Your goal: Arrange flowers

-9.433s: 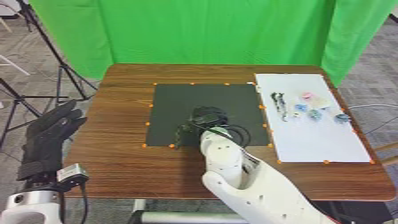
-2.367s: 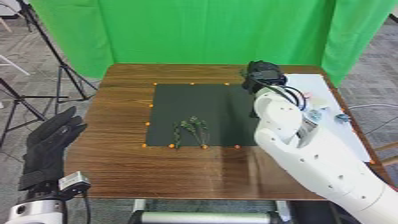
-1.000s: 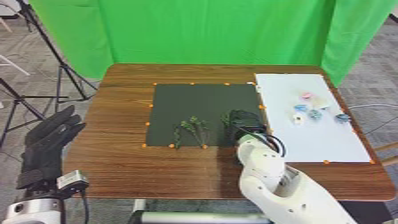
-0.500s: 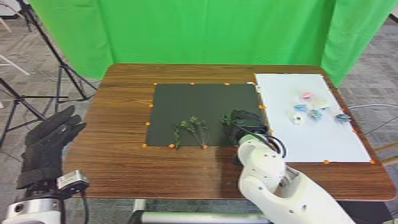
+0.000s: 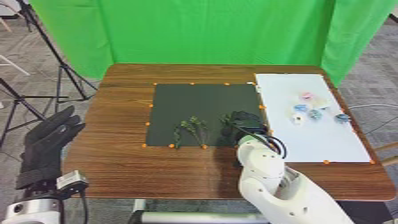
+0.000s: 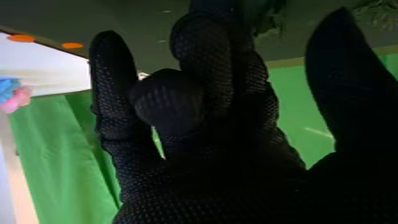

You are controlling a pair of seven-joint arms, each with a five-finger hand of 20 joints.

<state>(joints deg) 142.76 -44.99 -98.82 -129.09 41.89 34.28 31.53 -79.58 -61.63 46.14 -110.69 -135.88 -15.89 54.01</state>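
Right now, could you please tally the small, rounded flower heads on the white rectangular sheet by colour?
Small pink flower head: 1
Small blue flower heads: 3
Small white or cream flower heads: 2
Total: 6

- Tabletop [image 5: 115, 175]: mat [image 5: 200, 97] towards the middle, sheet [image 5: 306, 145] to its right.
- Mat: stems [image 5: 193, 123] lie on its front half, left of the right hand [image 5: 246, 121], which is at the mat's front right part.
- Sheet: flower heads [image 5: 314, 114] lie grouped about midway between its front and rear edges, one near its right edge.
- Curtain [image 5: 218, 35]: behind the tabletop.
- Left hand [image 5: 49, 142]: beside the tabletop's left edge.
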